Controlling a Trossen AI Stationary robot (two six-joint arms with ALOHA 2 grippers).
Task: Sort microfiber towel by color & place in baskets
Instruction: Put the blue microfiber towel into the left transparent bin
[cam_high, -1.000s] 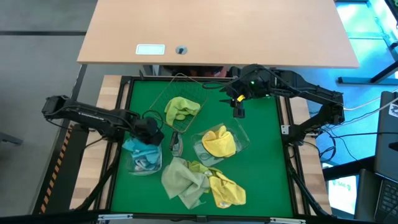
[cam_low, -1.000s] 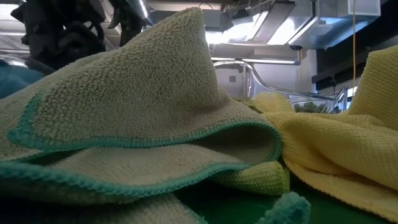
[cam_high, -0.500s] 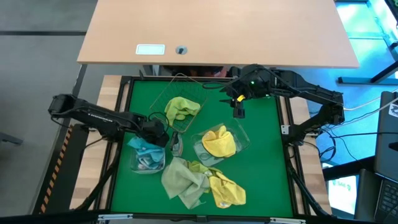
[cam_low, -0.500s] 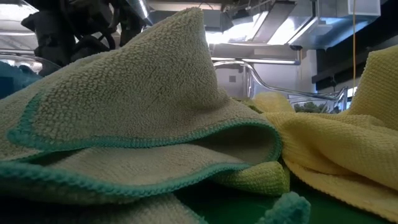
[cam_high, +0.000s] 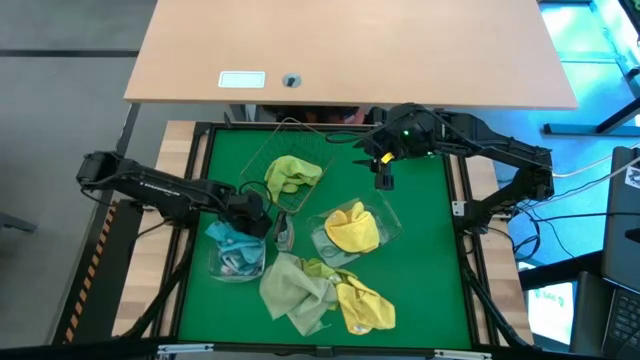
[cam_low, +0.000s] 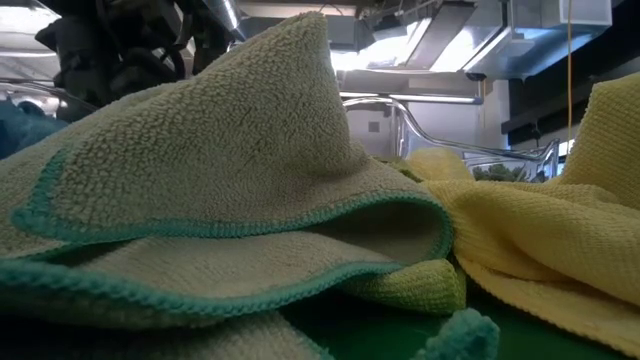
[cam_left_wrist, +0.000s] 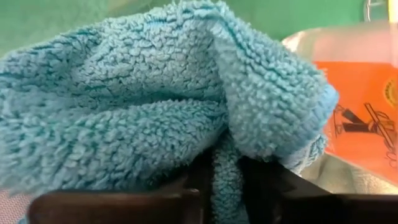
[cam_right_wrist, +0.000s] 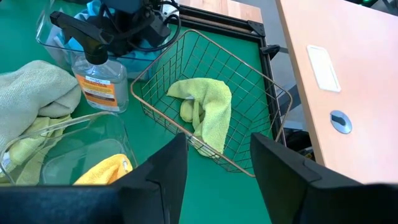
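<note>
Left gripper (cam_high: 243, 213) opening to let go of teal towel (cam_left_wrist: 155, 106) over left clear tub (cam_high: 236, 262) (right gripper (cam_right_wrist: 211, 180) idle, fingers apart): open fully only once towel clears the rim.

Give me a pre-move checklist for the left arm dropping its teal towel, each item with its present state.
1. Teal towel released by left gripper: under way, cloth lies between the opening fingers in the left wrist view.
2. Gripper over the left clear tub: ok, it sits at the tub's upper edge.
3. Tub colour match: ok, only teal and pale cloth shows inside.
4. Spray bottle clear of the drop: cannot tell, it stands right beside the gripper.
5. Right gripper out of the way: ok, open and held high near the back edge of the mat.
6. Pile untouched: ok.
</note>
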